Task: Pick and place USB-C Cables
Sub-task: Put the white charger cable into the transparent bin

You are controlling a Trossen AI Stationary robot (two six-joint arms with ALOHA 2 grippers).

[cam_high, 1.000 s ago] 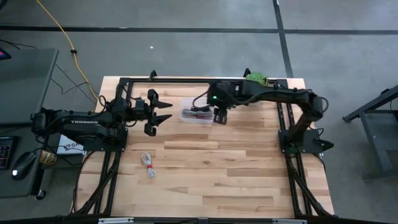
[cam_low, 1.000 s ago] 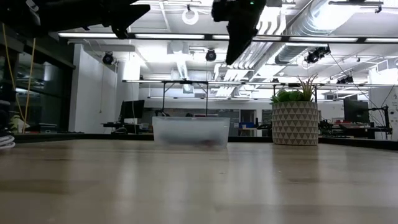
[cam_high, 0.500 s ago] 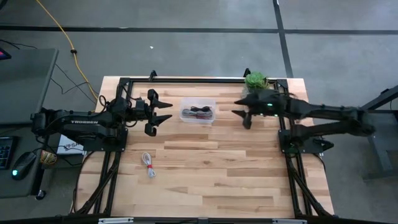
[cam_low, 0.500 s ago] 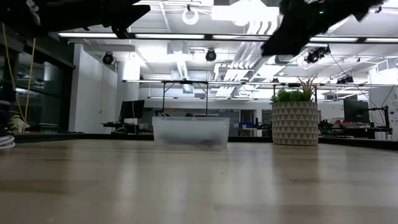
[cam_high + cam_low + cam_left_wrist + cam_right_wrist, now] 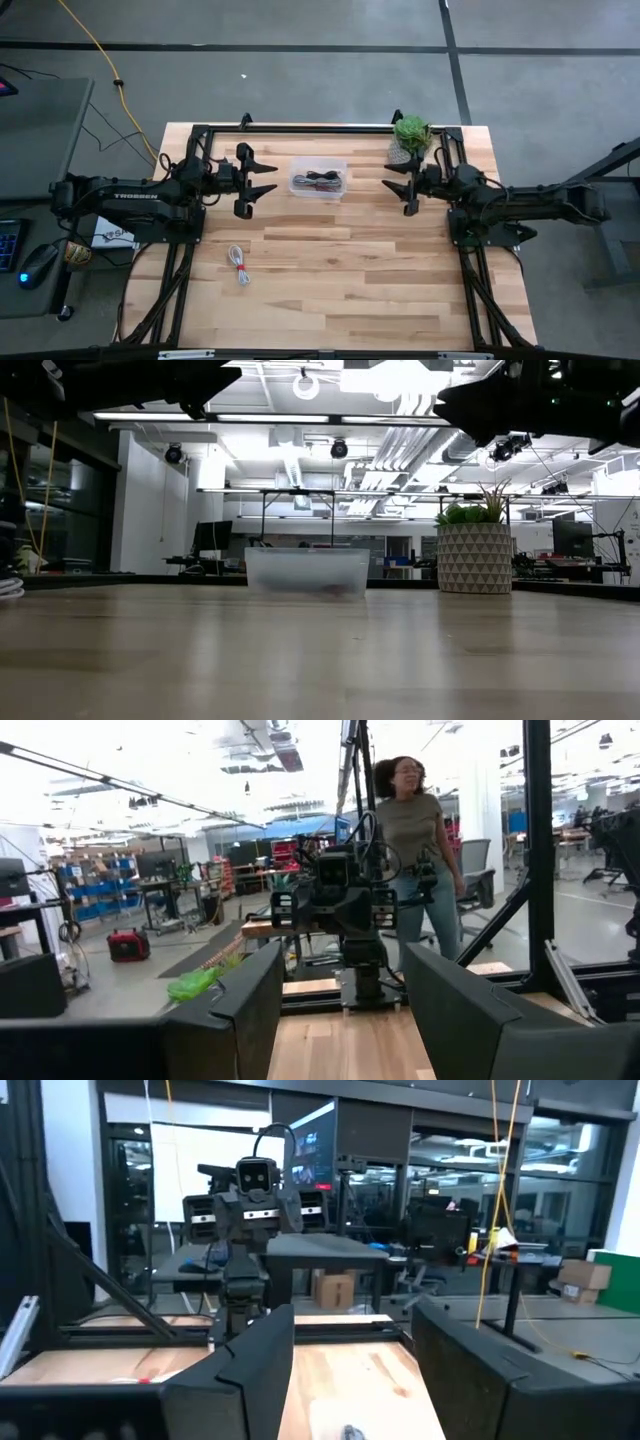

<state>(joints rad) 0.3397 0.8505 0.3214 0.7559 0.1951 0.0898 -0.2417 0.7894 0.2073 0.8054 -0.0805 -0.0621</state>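
Note:
A clear plastic box (image 5: 318, 179) stands at the table's far middle and holds several dark and red cable bundles; it also shows in the low view (image 5: 307, 572). A white-and-red cable bundle (image 5: 238, 265) lies on the table at the near left. My left gripper (image 5: 268, 180) is open and empty, held above the table to the left of the box. My right gripper (image 5: 396, 185) is open and empty, held above the table to the right of the box, beside the plant pot.
A green plant in a patterned pot (image 5: 410, 133) stands at the far right, also in the low view (image 5: 475, 556). Black frame rails (image 5: 300, 128) run along the far edge and both sides. A person (image 5: 415, 850) stands beyond the table. A yellow cord (image 5: 100, 55) lies on the floor.
My right gripper has swung away from above the clear box toward the table's right edge, its arm folding back, and now points left beside the plant pot. My left arm has kept still.

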